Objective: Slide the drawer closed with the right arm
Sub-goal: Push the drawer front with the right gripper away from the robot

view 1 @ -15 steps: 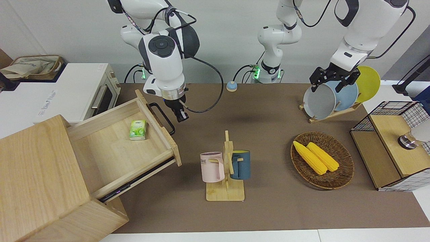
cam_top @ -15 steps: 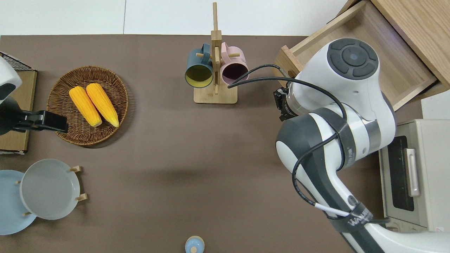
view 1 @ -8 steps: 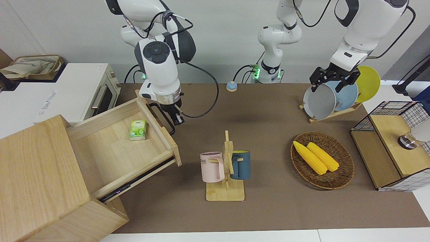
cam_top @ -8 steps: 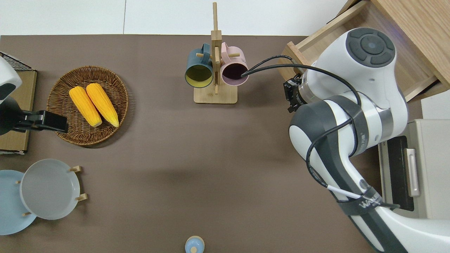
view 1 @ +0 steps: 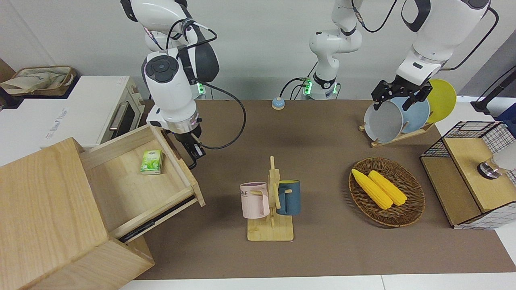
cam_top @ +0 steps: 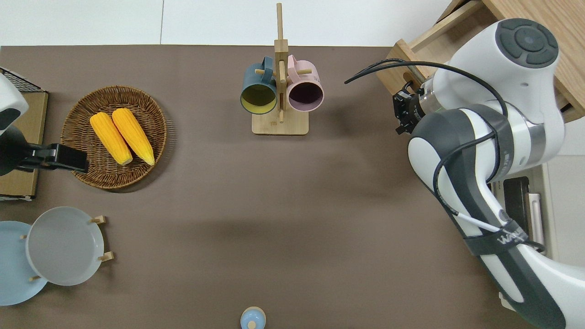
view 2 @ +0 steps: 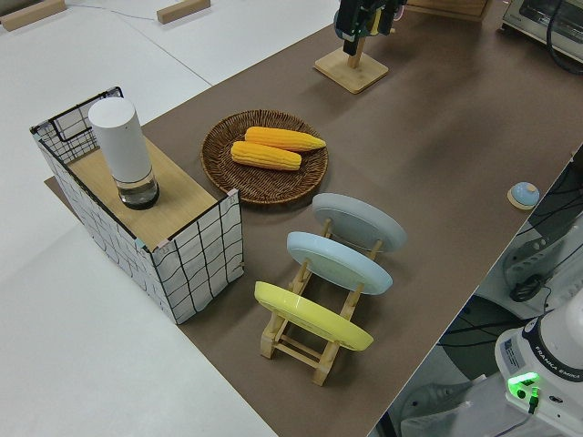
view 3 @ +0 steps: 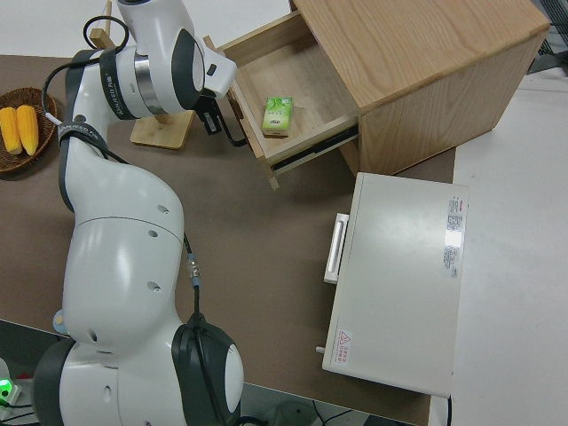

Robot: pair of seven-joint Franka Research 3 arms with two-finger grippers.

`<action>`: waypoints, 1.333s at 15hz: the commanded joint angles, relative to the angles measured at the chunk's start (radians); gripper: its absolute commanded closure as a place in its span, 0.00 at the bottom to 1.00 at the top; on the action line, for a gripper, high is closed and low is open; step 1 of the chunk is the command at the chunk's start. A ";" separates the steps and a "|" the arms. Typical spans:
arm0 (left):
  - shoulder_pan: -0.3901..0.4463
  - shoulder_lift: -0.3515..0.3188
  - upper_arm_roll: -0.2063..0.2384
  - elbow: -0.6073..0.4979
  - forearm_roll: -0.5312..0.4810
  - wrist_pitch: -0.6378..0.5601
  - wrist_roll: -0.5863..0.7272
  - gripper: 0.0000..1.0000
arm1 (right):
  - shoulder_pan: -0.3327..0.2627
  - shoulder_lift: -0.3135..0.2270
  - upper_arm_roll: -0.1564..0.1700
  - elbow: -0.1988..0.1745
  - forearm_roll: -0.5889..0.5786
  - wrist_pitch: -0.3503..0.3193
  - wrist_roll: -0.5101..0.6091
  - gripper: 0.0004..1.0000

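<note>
A robotics lab staged as a kitchen: 2 white arms bolted at a brown-matted table (view 1: 322,133), with toaster oven (view 1: 100,108), plate rack (view 1: 397,137) and mug stand (view 1: 271,225).

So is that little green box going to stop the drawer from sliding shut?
Probably not. The green box lies flat on the drawer floor, below its walls. Nothing visible blocks the way into the cabinet. The right gripper is already at the handle.

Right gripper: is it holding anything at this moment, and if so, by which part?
The right gripper is at the black loop handle on the front of the half-open drawer. Whether its fingers clasp the handle or merely press against it cannot be told.
</note>
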 commanded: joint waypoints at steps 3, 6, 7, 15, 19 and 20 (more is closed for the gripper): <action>-0.007 -0.004 0.000 0.009 0.018 -0.018 -0.010 0.01 | -0.078 0.038 0.005 0.042 -0.028 -0.005 -0.127 1.00; -0.007 -0.004 0.000 0.010 0.018 -0.018 -0.010 0.01 | -0.108 0.049 0.005 0.045 -0.049 -0.005 -0.171 1.00; -0.007 -0.003 0.000 0.010 0.018 -0.018 -0.010 0.01 | -0.112 0.057 0.004 0.055 -0.051 -0.005 -0.184 1.00; -0.007 -0.003 0.000 0.009 0.018 -0.018 -0.010 0.01 | -0.189 0.104 0.016 0.132 -0.064 -0.017 -0.237 1.00; -0.007 -0.004 0.000 0.009 0.018 -0.018 -0.010 0.01 | -0.215 0.123 0.016 0.158 -0.063 -0.026 -0.268 1.00; -0.007 -0.004 0.000 0.009 0.018 -0.018 -0.010 0.01 | -0.215 0.130 0.015 0.164 -0.063 -0.029 -0.279 1.00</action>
